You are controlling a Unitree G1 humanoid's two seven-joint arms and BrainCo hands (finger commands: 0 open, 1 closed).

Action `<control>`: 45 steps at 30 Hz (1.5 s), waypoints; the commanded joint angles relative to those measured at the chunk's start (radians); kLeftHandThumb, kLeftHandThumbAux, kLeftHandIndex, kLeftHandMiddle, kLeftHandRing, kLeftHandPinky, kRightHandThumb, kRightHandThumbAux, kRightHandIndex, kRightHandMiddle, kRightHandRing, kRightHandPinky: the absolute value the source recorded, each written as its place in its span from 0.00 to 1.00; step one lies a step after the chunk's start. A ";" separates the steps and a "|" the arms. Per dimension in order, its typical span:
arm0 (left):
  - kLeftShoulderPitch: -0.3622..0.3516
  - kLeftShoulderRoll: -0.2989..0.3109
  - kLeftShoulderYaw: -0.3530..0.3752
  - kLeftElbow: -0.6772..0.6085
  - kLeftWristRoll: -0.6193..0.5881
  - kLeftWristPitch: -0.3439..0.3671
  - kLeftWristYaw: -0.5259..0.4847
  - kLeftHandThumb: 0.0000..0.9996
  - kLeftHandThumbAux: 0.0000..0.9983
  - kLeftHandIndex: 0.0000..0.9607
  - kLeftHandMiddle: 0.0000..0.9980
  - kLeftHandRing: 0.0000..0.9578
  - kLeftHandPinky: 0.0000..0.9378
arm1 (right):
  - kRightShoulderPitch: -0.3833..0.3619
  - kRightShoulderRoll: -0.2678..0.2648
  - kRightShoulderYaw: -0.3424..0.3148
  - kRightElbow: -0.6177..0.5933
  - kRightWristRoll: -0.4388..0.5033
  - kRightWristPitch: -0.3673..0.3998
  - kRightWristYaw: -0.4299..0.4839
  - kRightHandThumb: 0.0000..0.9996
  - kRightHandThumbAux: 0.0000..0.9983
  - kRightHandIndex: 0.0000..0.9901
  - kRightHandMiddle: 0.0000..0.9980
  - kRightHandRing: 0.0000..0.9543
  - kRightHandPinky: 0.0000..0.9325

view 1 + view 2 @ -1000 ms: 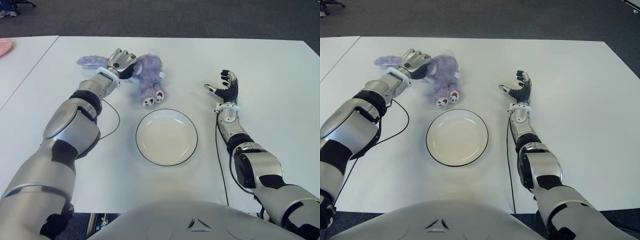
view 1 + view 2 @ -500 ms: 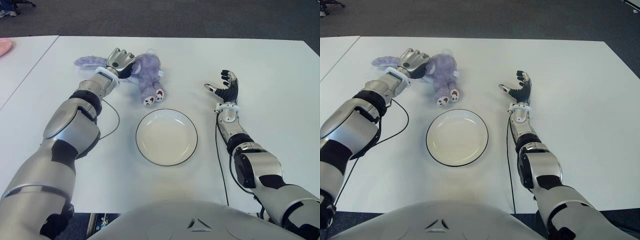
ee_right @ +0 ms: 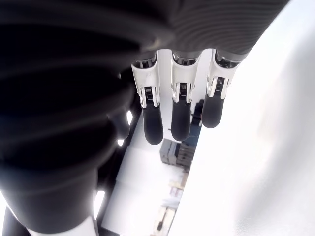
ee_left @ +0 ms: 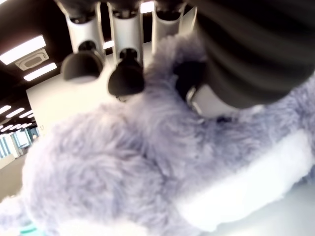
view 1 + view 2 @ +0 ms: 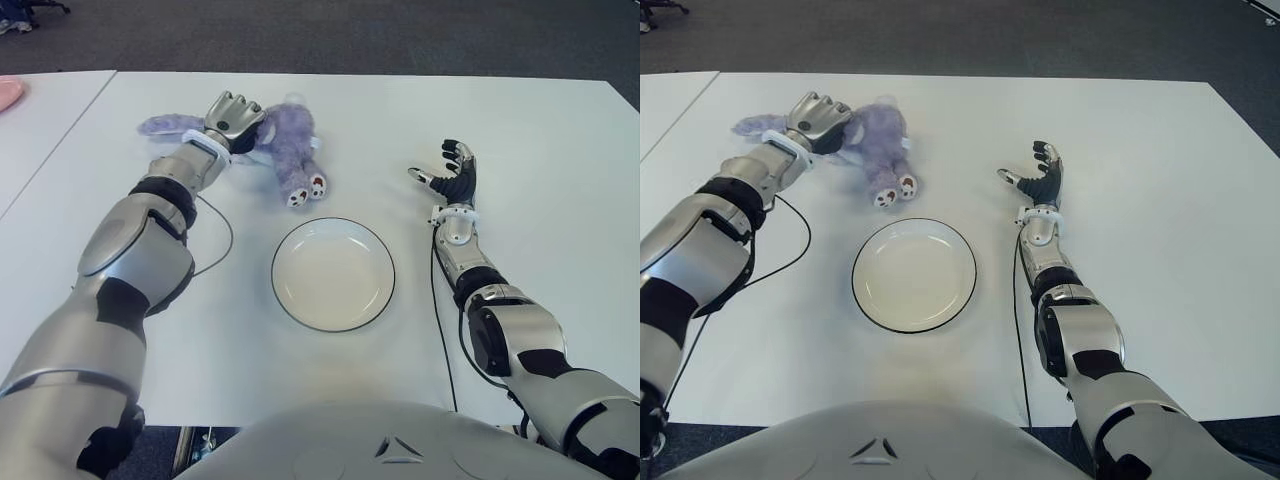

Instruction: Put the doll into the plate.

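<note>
**Left robot hand grips the plush doll near the far edge; the plate waits empty**

A white worktop (image 5: 560, 150) carries a purple plush rabbit doll (image 5: 285, 145) and a round white plate (image 5: 333, 273) with a thin dark rim. The doll lies near the far edge of the worktop, toward the far left corner, its white-soled feet pointing toward the plate and one long ear trailing out toward the left edge. The plate sits near the middle of the worktop, closer to the near edge than the doll and apart from it, with nothing in it.

The left robot hand (image 5: 232, 118) is on the doll's head end, and in the left wrist view its fingers (image 4: 126, 78) curl into the fur, so it appears to be holding the doll. Whether the doll is lifted off the worktop or only pressed against it cannot be told. The right robot hand (image 5: 452, 175) shows to the right of the plate, palm raised, fingers spread and relaxed, holding nothing.

The step in hand looks like the grasp and first lift. The next move likely calls for raising the doll clear of the worktop, carrying it toward the near edge until it is over the plate, then lowering and releasing it. The soft body and trailing ear may droop over the rim, so the release should be centred.
</note>
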 commanded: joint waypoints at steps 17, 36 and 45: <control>-0.117 0.091 -0.081 -0.042 0.139 -0.156 0.375 0.74 0.70 0.46 0.89 0.91 0.94 | 0.281 0.093 0.017 0.156 -0.018 0.109 0.015 0.00 0.87 0.22 0.24 0.21 0.22; -0.148 0.146 -0.113 -0.171 0.232 -0.263 0.663 0.72 0.71 0.46 0.89 0.90 0.92 | 0.271 0.101 0.017 0.155 -0.018 0.113 0.009 0.00 0.90 0.22 0.24 0.21 0.21; -0.151 0.170 -0.131 -0.216 0.280 -0.285 0.741 0.73 0.70 0.46 0.88 0.90 0.93 | 0.269 0.102 0.012 0.157 -0.013 0.124 0.019 0.00 0.89 0.21 0.24 0.21 0.21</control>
